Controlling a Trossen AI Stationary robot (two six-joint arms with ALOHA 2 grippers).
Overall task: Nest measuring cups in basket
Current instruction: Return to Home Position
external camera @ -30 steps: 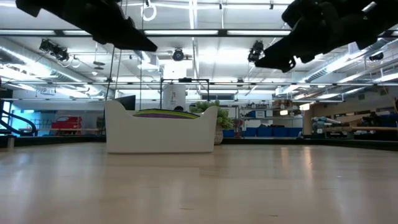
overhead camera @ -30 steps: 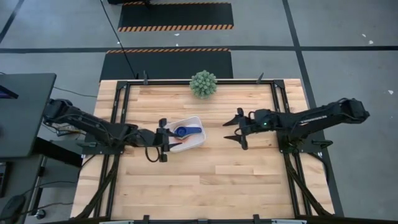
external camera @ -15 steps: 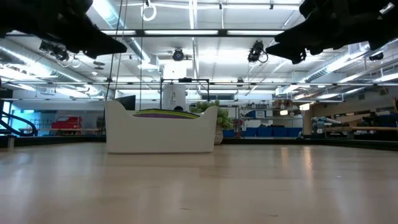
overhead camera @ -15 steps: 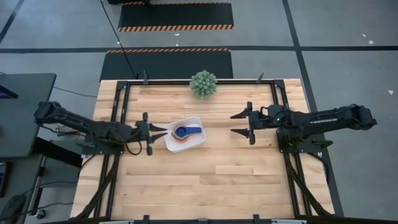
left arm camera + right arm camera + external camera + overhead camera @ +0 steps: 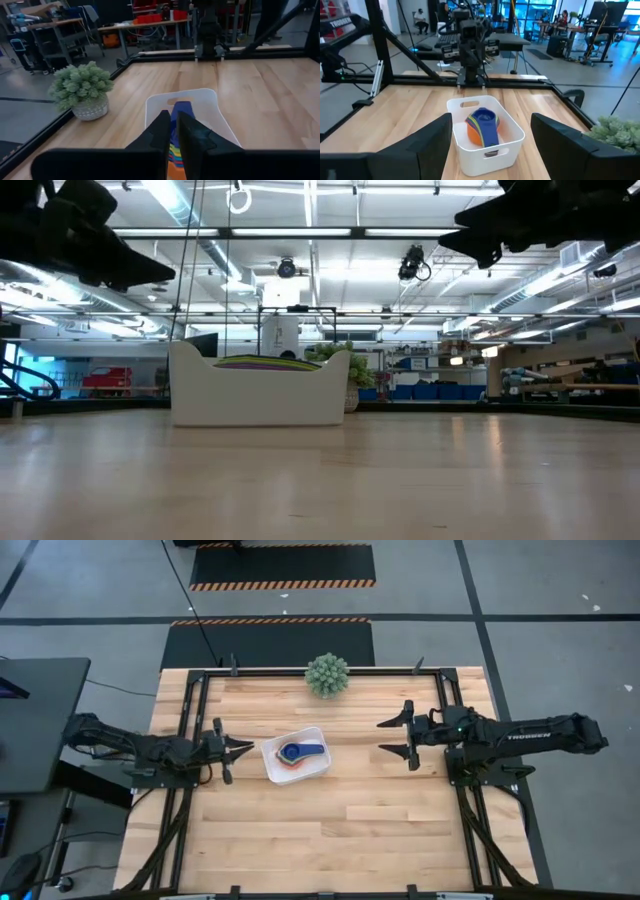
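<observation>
Looking down from above, the wooden table [image 5: 300, 830] takes up most of the shot, with one dark arm stretched in from each side. Both arms are up off the wood; the low view only catches them as dark shapes near the ceiling lights.

The right gripper [image 5: 381, 737] hangs well apart from the basket on its right side. Its fingers are spread wide with nothing between them, and its wrist camera sees the whole bin framed between them. The left gripper [image 5: 245, 746] sits just beside the basket's left end without touching it. Its fingers are pinched to a thin slit and it is holding nothing.

The white basket [image 5: 270, 762] stands flat on the table about mid-way, a bit left of centre and turned slightly askew to the table edges. It is between the two grippers and nearer the left one.

The spiky green plant [image 5: 327, 674] in its little pot sits at the far edge, well apart from the bin.

The cups [image 5: 297, 752] are all inside the basket, nested into one stack. A dark blue one is on top with its handle lying across, orange shows underneath, and a few other coloured rims peek out at the edges. No cup lies on the table itself.
</observation>
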